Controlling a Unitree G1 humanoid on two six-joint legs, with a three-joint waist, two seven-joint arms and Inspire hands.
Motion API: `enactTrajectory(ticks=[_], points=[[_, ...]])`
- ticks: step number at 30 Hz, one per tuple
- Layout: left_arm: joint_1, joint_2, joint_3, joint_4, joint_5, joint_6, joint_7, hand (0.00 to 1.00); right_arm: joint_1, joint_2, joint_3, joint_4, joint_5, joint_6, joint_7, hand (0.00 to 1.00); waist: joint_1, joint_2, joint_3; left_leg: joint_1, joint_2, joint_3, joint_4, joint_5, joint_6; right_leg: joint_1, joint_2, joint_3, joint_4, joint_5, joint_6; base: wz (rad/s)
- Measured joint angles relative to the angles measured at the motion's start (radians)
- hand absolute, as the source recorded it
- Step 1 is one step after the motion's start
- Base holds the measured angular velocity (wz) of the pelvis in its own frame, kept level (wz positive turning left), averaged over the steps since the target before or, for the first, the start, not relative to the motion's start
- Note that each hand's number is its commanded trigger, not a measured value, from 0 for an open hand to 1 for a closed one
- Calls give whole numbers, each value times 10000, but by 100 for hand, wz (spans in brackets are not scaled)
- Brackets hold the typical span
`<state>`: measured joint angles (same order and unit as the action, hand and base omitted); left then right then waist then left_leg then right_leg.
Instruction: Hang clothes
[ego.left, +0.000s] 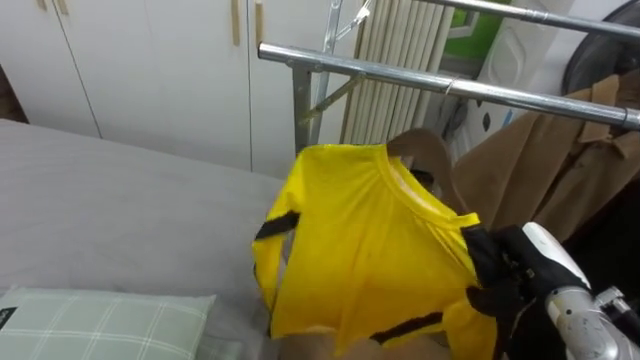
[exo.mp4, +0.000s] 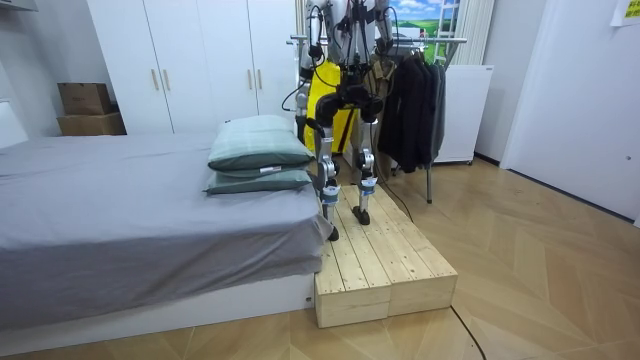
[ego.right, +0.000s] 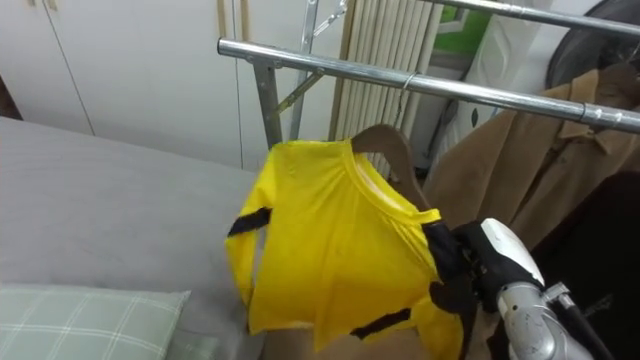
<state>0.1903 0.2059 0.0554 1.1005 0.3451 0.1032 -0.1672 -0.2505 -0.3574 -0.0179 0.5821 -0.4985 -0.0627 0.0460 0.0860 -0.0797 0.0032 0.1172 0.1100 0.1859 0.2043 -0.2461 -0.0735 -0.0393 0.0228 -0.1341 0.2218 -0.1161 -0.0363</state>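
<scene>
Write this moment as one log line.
right hand: fingers shut on yellow shirt | shirt: on hanger, below rail, not yet hung

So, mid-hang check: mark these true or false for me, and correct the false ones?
1. The yellow shirt already hangs from the rail. False: it is held up below the rail, and its hanger hook is not over the bar.
2. The right hand grips the shirt at its shoulder. True.
3. A brown coat hangs on the rail to the shirt's right. True.
4. The checked pillow lies on the floor. False: it lies on the grey bed.
5. The robot stands on a wooden platform beside the bed. True.
</scene>
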Motion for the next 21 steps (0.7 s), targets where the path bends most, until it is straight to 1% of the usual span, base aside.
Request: enactTrajectory(ticks=[1,3,21], points=[[7,-1,0,1,1,1,0,0,13,12,-3,0,-12,8,36,0,-3,5,-19,8,0,-7,1,0,0,8,-1,-7,0,0,0,0],[14,-3,0,2,1,1,0,0,14,24,-22,0,-10,15,157,0,-1,11,-27,24,0,-12,2,0,0,14,-1,-9,1,0,0,0],[32,-2,1,4,2,3,-2,0,13,71,-44,-79,-15,28,576,0,-1,1,-18,131,-1,-11,-13,0,0,48,2,10,-2,0,0,0]])
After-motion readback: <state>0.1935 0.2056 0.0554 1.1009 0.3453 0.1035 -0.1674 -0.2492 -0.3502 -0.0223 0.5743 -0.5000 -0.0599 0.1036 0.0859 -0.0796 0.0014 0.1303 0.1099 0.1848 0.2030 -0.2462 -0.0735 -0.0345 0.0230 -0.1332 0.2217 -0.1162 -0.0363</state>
